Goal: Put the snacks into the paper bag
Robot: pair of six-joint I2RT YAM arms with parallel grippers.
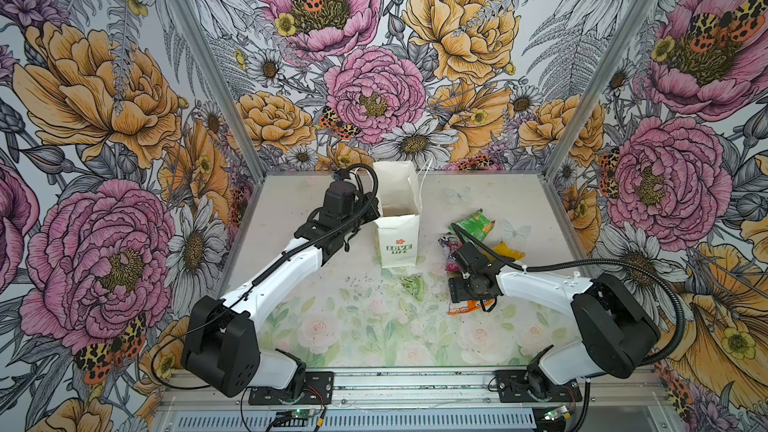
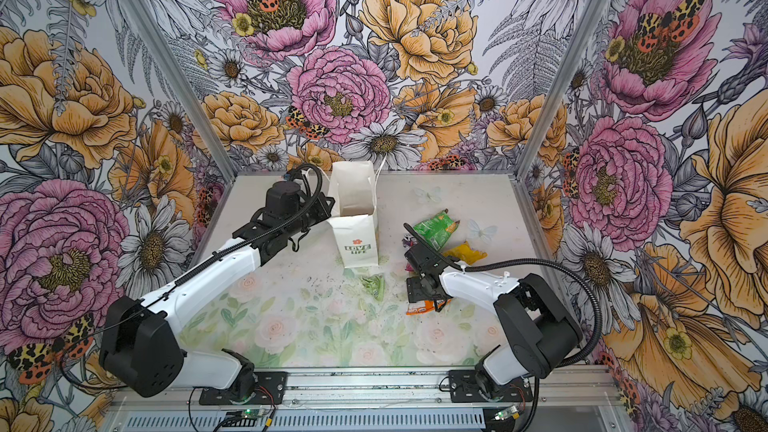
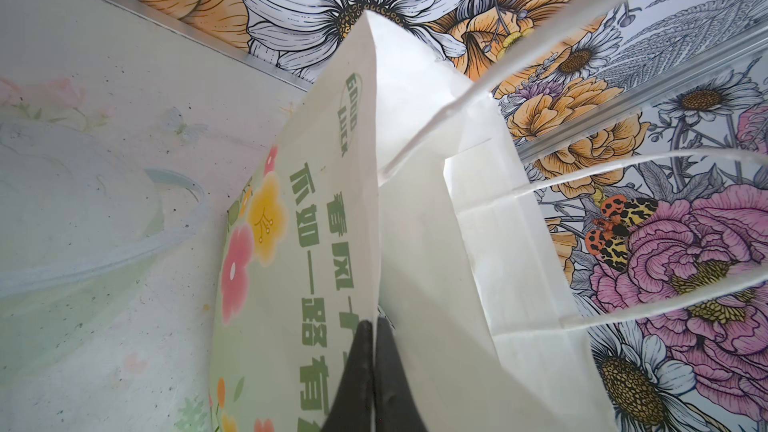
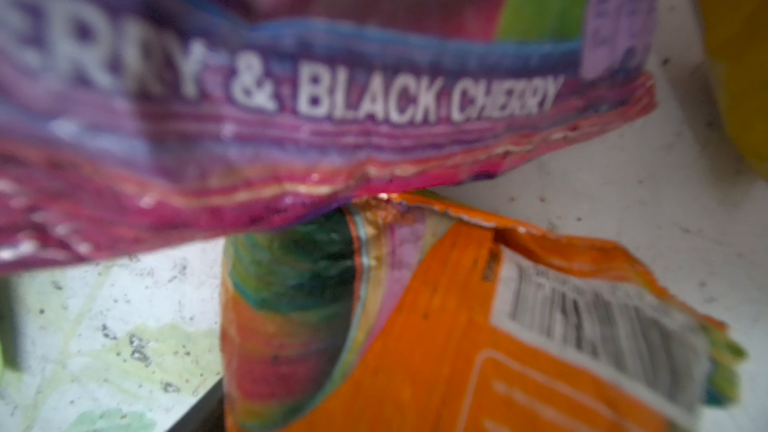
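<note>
— Where's the white paper carrier bag (image 1: 397, 245)?
— Upright at the rear of the counter (image 1: 357, 326), mouth open; the left jaws are pinched shut on its wall.
— And the crinkly snacks?
— Right of it: green packet (image 1: 473, 224), yellow packet (image 1: 509, 251), purple-pink packet (image 4: 291, 118) overlapping orange packet (image 4: 457, 347). The right jaws sit low over them; they're mostly open.

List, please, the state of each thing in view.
paper bag: upright, mouth open
left gripper: shut on paper bag
right gripper: over the packets, fingers mostly open
purple-pink packet: overlapping orange packet, outside bag
green packet: on table
yellow packet: on table
pale green packet: on table
</note>
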